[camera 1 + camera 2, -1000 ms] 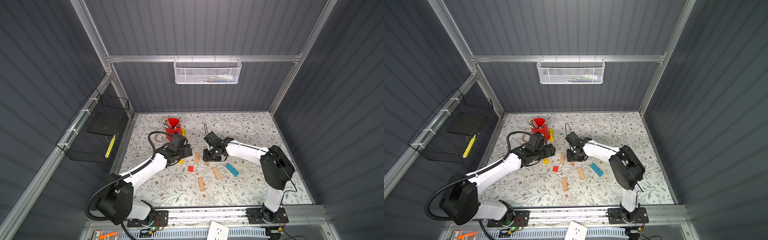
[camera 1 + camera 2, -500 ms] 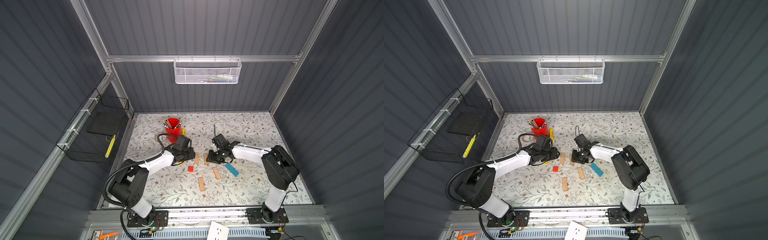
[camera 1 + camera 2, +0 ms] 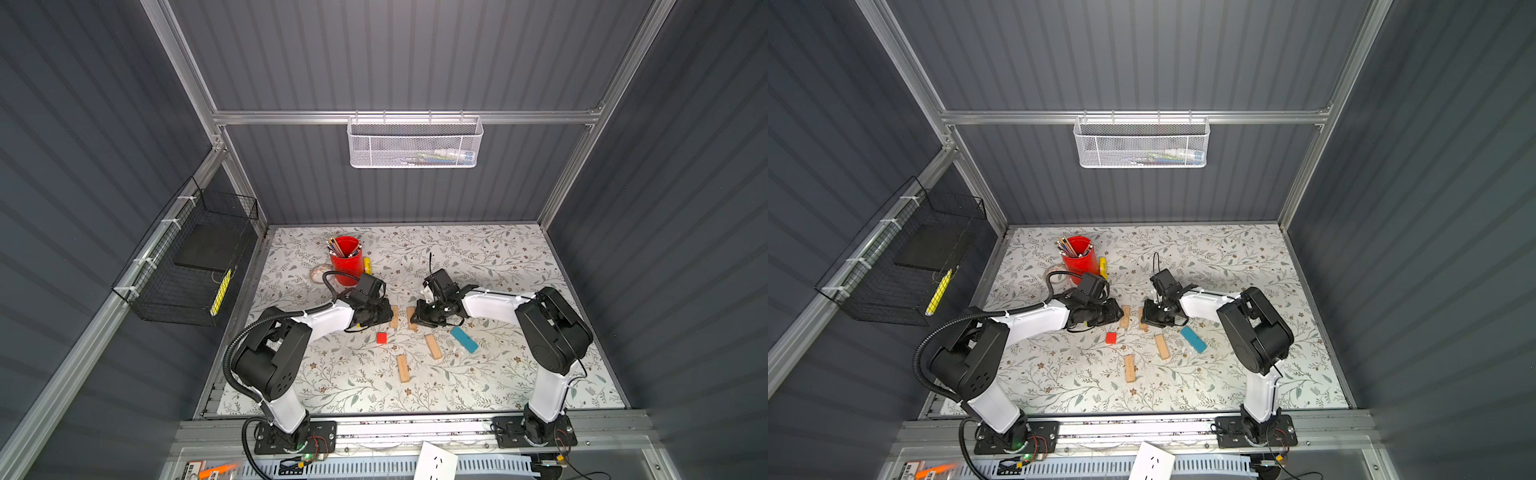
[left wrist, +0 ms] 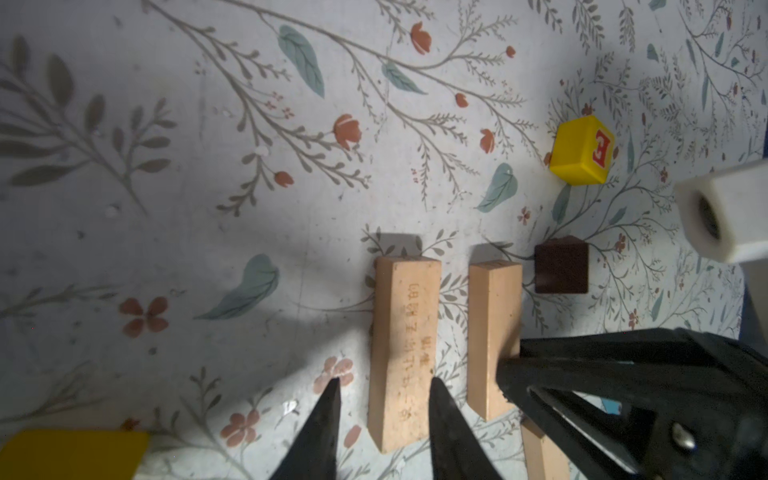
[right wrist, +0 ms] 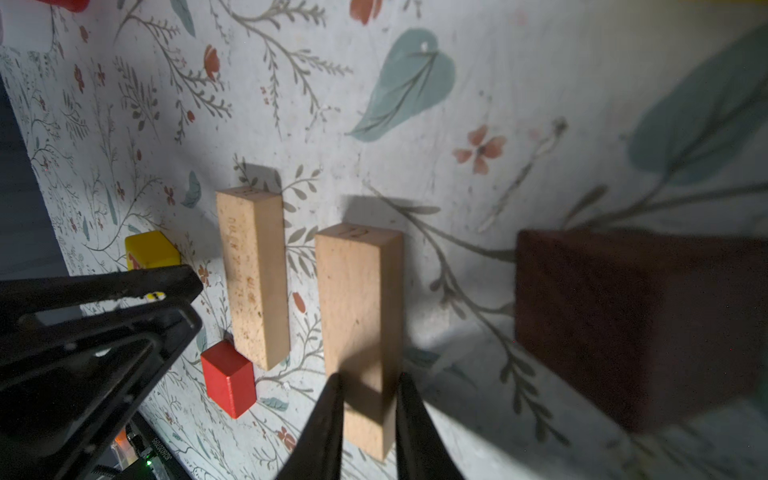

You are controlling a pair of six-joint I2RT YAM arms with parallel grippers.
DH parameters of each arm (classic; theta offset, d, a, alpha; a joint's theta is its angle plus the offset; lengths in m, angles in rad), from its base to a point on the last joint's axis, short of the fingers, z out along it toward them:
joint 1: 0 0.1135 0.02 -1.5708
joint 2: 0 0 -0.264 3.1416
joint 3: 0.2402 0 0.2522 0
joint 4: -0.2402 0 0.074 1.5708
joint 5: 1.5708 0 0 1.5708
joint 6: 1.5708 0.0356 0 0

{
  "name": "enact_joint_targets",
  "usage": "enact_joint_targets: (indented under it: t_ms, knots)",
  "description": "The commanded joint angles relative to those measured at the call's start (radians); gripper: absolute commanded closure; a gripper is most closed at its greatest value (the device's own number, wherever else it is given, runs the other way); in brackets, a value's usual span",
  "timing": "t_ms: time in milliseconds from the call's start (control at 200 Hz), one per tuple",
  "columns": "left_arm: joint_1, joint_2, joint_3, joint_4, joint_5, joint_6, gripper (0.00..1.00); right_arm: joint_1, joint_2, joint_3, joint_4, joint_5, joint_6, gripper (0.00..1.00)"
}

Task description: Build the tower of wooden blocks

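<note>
From above: straddling lettered plank (image 3: 394, 319) at 9 o'clock with left gripper (image 4: 384, 380), jaws parted; pinching plain plank (image 3: 412, 322) at 3 o'clock with right gripper (image 5: 370, 376).

We see our left gripper (image 3: 1118, 313) at one tan plank (image 3: 1125, 317) and our right gripper (image 3: 1145, 318) over the neighbouring tan plank (image 3: 1143, 326). Toward our bases lie a red cube (image 3: 1111, 338), a third tan plank (image 3: 1162, 347), a fourth tan plank (image 3: 1130, 368) and a blue plank (image 3: 1193, 339).

Enclosed by dark grey ribbed walls (image 3: 415, 54) w/ alu frame posts (image 3: 183, 62), white mesh basket (image 3: 415, 143) hung on back rail (image 3: 291, 117), black wire basket (image 3: 187, 266) zip-tied at left wall, floral-print worktop (image 3: 498, 257) below, evenly lit.
</note>
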Motion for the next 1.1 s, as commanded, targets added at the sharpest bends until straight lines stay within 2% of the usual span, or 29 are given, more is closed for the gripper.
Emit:
enact_joint_targets:
  t_ms: [0, 640, 1096]
  knots:
    - [0.006, 0.029, 0.014, 0.025, 0.053, 0.022, 0.68, 0.0, 0.024, -0.014, 0.023, -0.02, 0.014, 0.76]
    - [0.006, 0.082, 0.011, 0.074, 0.096, 0.017, 0.8, 0.0, 0.054, 0.037, -0.004, -0.038, -0.059, 0.78]
    - [0.006, 0.105, 0.03, 0.037, 0.084, 0.111, 0.84, 0.001, 0.077, 0.081, -0.055, -0.008, -0.137, 0.77]
